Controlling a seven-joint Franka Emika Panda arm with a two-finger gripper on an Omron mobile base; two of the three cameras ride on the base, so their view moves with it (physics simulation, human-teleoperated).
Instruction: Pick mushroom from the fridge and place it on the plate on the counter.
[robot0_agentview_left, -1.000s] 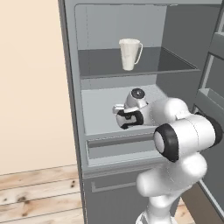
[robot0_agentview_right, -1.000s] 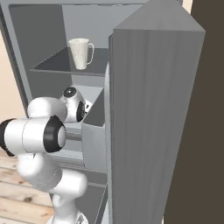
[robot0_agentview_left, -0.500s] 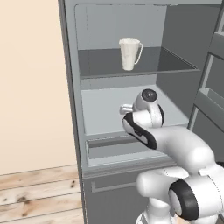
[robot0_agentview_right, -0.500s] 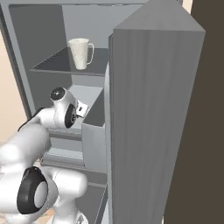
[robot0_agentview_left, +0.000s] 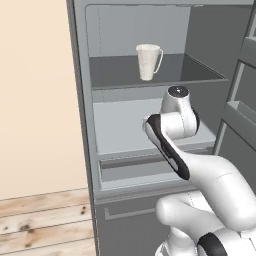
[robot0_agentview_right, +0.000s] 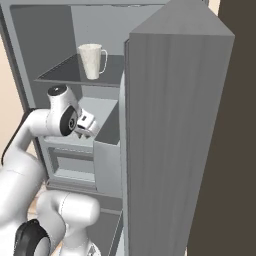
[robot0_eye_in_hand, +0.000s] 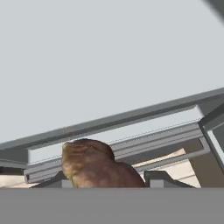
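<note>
The brown-tan lumpy mushroom (robot0_eye_in_hand: 92, 164) sits between my two dark fingertips (robot0_eye_in_hand: 157, 177) at the bottom of the hand view, and my gripper (robot0_eye_in_hand: 107, 180) is shut on it. The hand (robot0_agentview_right: 86, 125) hangs in the open fridge (robot0_agentview_left: 80, 100) over the pale middle shelf (robot0_agentview_left: 120, 125), close to the inner side of the door (robot0_agentview_right: 170, 125). From the left base view the wrist (robot0_agentview_left: 176, 112) hides the fingers. Behind the mushroom, the hand view looks along pale shelf rails (robot0_eye_in_hand: 131, 131). The plate and the counter are out of view.
A white measuring jug (robot0_agentview_left: 148, 61) with a handle stands on the dark upper shelf (robot0_agentview_right: 65, 75). A drawer (robot0_agentview_left: 135, 170) lies below the middle shelf. Door racks (robot0_agentview_left: 240, 112) jut in at the right. Wooden floor (robot0_agentview_left: 40, 225) and a beige wall (robot0_agentview_left: 35, 90) lie to the left.
The arm has swung its elbow down and back, and the hand has drawn away from deep in the middle shelf and turned toward the door side, with the mushroom still held.
</note>
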